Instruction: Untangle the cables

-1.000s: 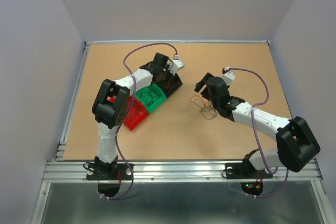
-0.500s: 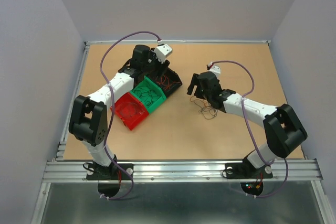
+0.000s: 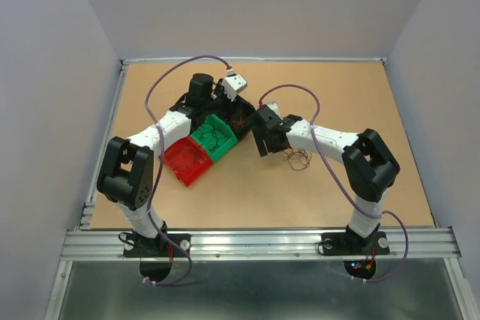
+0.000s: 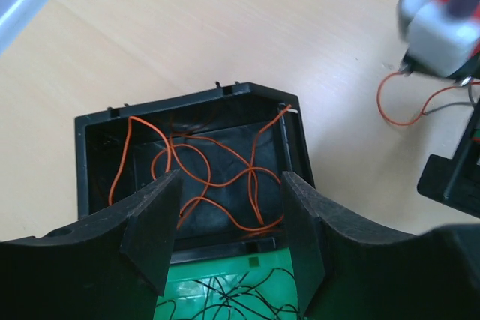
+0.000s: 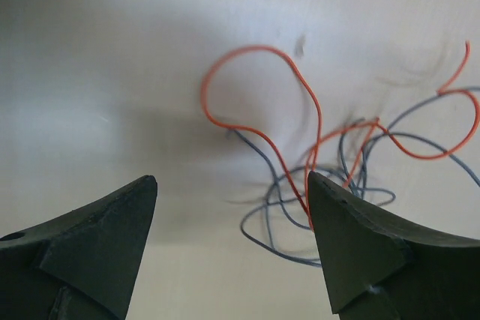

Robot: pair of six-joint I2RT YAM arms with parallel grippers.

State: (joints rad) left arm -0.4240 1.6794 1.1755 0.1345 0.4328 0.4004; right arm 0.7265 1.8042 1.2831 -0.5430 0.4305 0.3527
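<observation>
The cables (image 3: 298,159) are a small clump of thin orange and dark wires lying on the table right of the bins. In the right wrist view they (image 5: 337,162) lie ahead and right of my right gripper (image 5: 232,185), which is open and empty, one orange strand reaching its right finger (image 5: 360,237). From above, the right gripper (image 3: 260,144) is just left of the clump. My left gripper (image 4: 229,207) is open and empty, above the edge between a black bin (image 4: 86,155) holding orange wires and a green bin (image 4: 262,275) holding black wires. From above, it (image 3: 225,112) hovers over those bins.
Three bins stand in a diagonal row: red (image 3: 186,159), green (image 3: 214,136), black (image 3: 241,118). The right arm's wrist (image 4: 442,20) is close to the black bin's right side. The table's raised rim (image 3: 112,118) runs along the left.
My right arm has swung left, so its gripper went from above the clump to just left of it, close to the black bin. My left arm rose over the bins, its gripper opening wider.
</observation>
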